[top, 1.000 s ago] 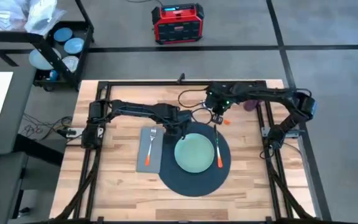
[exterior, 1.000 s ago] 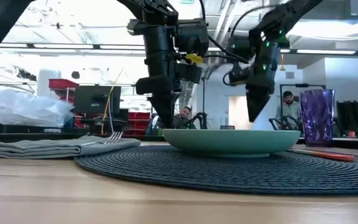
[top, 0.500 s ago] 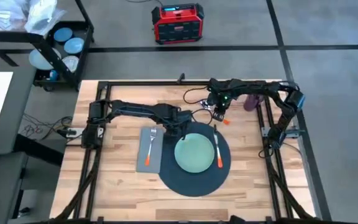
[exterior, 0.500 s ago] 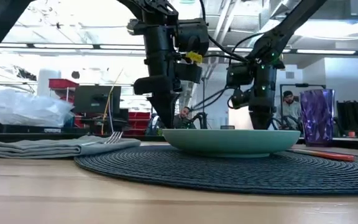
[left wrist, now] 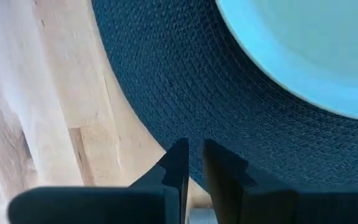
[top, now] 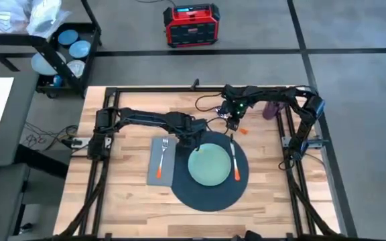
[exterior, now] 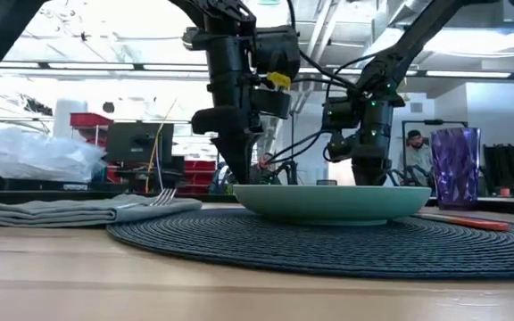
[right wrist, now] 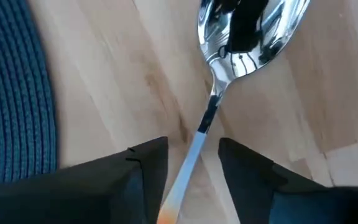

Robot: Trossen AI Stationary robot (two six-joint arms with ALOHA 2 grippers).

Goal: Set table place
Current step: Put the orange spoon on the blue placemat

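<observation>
Place setting nearly complete: right gripper (right wrist: 191, 171), jaws open, is straddling the spoon (right wrist: 241, 37) lying on the worktop (top: 126, 194) beyond the mat (top: 210, 194) (plate (top: 210, 166), fork (top: 162, 158), knife (top: 234, 161) already laid), left gripper (left wrist: 193, 163) waiting nearly closed, empty.

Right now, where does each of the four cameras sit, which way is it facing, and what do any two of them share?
High view: overhead, straight down on the table; both arms show.
Low view: at tabletop height, level across the mat and plate; both arms drop in from above.
Left wrist view: past the left gripper, nearly shut, at the mat edge and plate rim.
Right wrist view: past the open right gripper, straddling the spoon.
Shared: the mat shows in all four views.
</observation>
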